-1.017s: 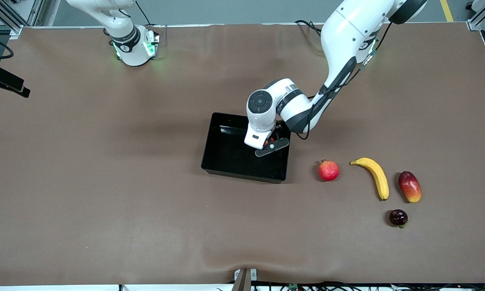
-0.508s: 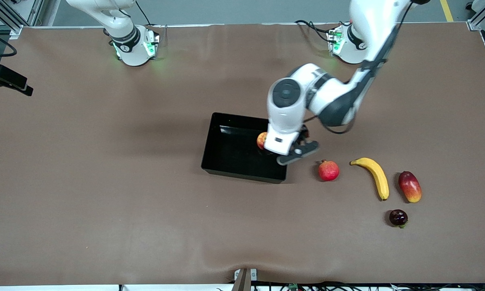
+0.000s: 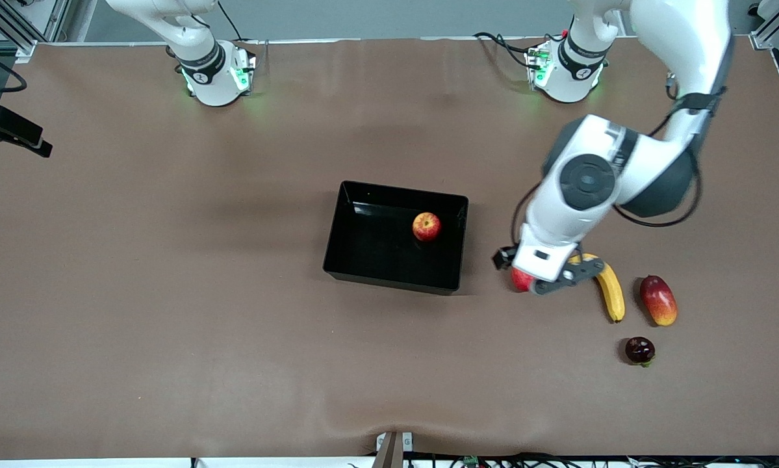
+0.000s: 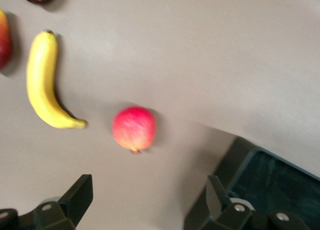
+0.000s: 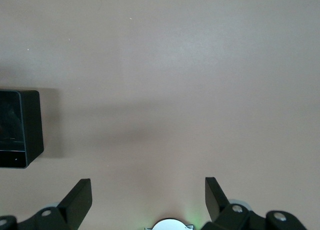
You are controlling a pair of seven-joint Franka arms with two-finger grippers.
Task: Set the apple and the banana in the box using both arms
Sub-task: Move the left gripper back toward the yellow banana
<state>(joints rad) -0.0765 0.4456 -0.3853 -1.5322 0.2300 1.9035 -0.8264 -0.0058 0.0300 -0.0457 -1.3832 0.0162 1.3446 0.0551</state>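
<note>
The apple [image 3: 426, 226], red with yellow patches, lies in the black box [image 3: 370, 250] at mid-table, and no gripper touches it. The banana [image 3: 613, 294] [image 4: 42, 80] lies on the table toward the left arm's end, beside a red crowned fruit [image 4: 134, 128]. My left gripper [image 4: 148, 197] [image 3: 545, 278] hangs open and empty over that red fruit and the banana's end. A corner of the box [image 4: 270, 182] shows in the left wrist view. My right gripper [image 5: 148, 195] is open and empty over bare table well away from the box; that arm waits.
A red-yellow mango [image 3: 658, 299] lies beside the banana, closer to the left arm's end. A dark round fruit [image 3: 640, 350] sits nearer the front camera than both. The red crowned fruit [image 3: 520, 280] is partly covered by the left hand. Brown cloth covers the table.
The left arm has swung away from the box toward its own end of the table, leaving the apple inside. It now hangs over the red fruit and banana. The right arm has not moved.
</note>
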